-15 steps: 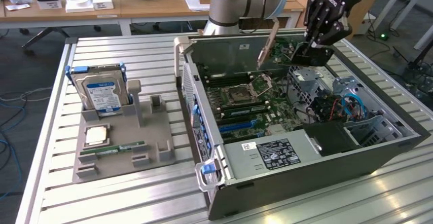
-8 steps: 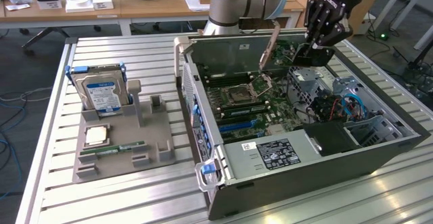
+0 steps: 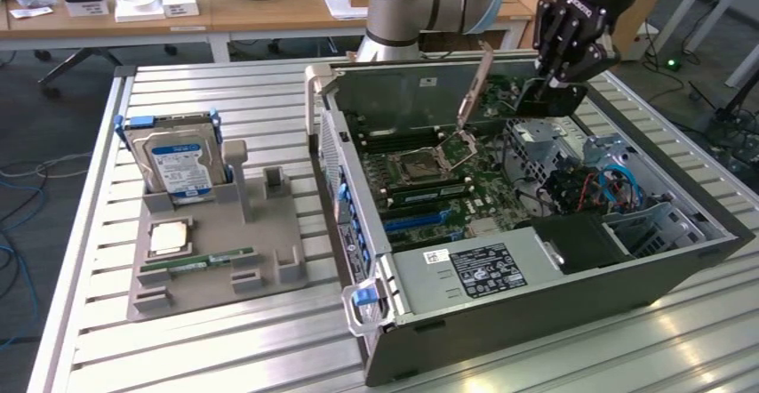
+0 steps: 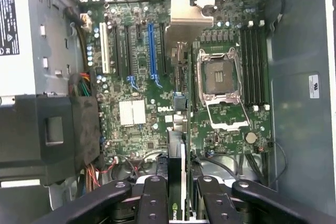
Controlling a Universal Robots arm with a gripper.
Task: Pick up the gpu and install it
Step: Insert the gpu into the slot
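i've got the claw (image 4: 180, 196) clamped on the gpu (image 4: 177, 163) above the board (image 4: 144, 137) — mid-install, it needs squaring to the blue slot (image 4: 151, 51).

Gpu (image 4: 177, 174): thin dark card seen edge-on, with a small green logo on its near edge. It is clamped in the pincer (image 4: 181, 190) and hangs over the motherboard (image 4: 137, 129), clear of the slots.

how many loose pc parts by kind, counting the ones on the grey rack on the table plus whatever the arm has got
hard drive: 1
cpu: 1
memory stick: 1
gpu: 1, held in the jaws over the open case
total: 4
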